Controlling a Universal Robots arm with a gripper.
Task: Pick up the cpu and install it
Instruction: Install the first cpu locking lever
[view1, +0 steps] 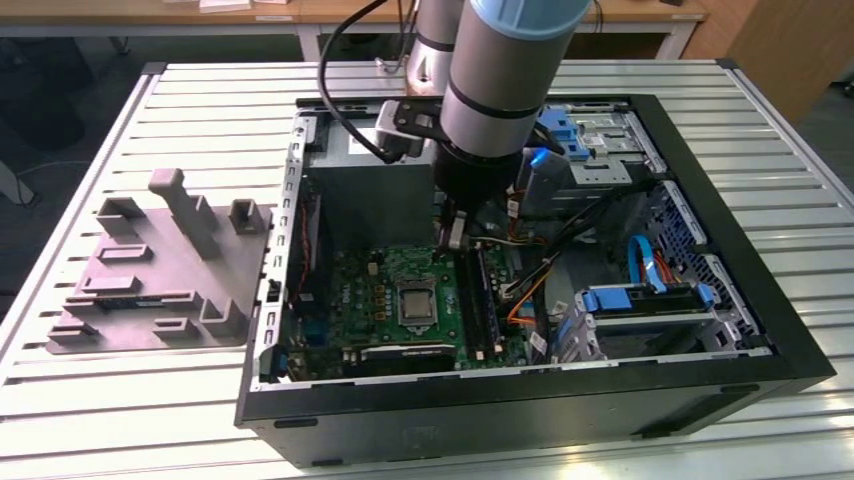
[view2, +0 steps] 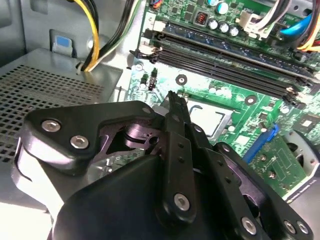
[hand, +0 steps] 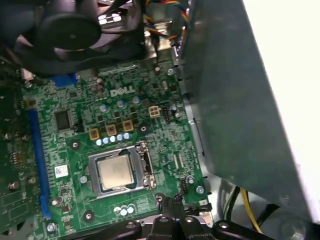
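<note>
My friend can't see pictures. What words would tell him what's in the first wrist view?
A silvery square cpu sits inside its metal-framed socket on a green motherboard. The tips of the robot's black gripper are pressed together, holding nothing, a little way off the socket. A black fan sits past the board's far edge, and a grey metal wall of the computer case stands beside the board.

Green motherboard (hand: 125, 135), silvery cpu (hand: 116, 171)

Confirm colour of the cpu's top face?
Silvery-grey with a warm tint, on the small square flat metal-topped cpu, seated in its socket; clearest in the first wrist view.
</note>
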